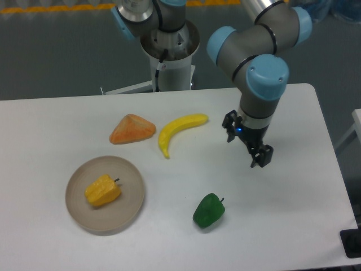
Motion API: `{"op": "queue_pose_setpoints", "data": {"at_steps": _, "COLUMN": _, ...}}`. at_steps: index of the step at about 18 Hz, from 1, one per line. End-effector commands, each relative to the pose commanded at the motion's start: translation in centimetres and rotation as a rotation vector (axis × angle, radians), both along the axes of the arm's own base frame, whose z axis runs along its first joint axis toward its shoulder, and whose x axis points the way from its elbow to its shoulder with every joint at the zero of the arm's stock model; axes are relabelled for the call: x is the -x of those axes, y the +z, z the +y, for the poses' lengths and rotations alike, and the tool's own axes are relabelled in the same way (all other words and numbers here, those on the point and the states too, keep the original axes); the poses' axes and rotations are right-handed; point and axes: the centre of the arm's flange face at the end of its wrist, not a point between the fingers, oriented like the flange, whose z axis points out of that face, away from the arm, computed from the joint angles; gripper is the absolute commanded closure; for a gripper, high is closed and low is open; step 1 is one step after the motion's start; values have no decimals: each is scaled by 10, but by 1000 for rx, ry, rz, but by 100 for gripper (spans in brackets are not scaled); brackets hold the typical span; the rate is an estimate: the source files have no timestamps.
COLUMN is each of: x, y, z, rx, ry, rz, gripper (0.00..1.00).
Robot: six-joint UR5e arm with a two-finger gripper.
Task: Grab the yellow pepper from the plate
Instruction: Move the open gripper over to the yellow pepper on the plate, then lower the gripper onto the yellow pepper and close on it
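The yellow pepper (102,190), blocky and ribbed with a short dark stem, lies in the middle of the round beige plate (129,210) at the table's front left. My gripper (246,142) hangs over the right half of the table, far to the right of the plate and well apart from the pepper. Its two dark fingers stand spread with nothing between them, so it is open.
A green pepper (208,211) sits on the table below and left of the gripper. A yellow banana (177,130) and an orange wedge-shaped piece (131,129) lie behind the plate. The robot base (168,53) stands at the table's back edge.
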Motion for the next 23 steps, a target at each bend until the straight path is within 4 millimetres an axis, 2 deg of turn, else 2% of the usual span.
{"op": "queue_pose_setpoints", "data": {"at_steps": 2, "x": -24, "y": 4, "z": 3, "rx": -6, "ry": 9, "rz": -3, "gripper": 0}}
{"op": "queue_pose_setpoints", "data": {"at_steps": 5, "x": -69, "y": -1, "z": 18, "rx": -4, "ry": 41, "rz": -16, "gripper": 0}}
{"op": "queue_pose_setpoints", "data": {"at_steps": 9, "x": -139, "y": -13, "z": 40, "rx": 15, "ry": 87, "rz": -35, "gripper": 0}}
{"op": "queue_pose_setpoints", "data": {"at_steps": 13, "x": -196, "y": -29, "z": 57, "rx": 36, "ry": 84, "rz": -47, "gripper": 0}}
{"op": "queue_pose_setpoints", "data": {"at_steps": 17, "x": -258, "y": -58, "z": 87, "rx": -26, "ry": 158, "rz": -48, "gripper": 0}}
{"op": "queue_pose_setpoints", "data": {"at_steps": 19, "x": -280, "y": -72, "z": 99, "rx": -21, "ry": 207, "rz": -55, "gripper": 0}}
{"op": "queue_pose_setpoints", "data": {"at_steps": 23, "x": -289, "y": -90, "z": 106, "rx": -2, "ry": 199, "rz": -57, "gripper": 0}}
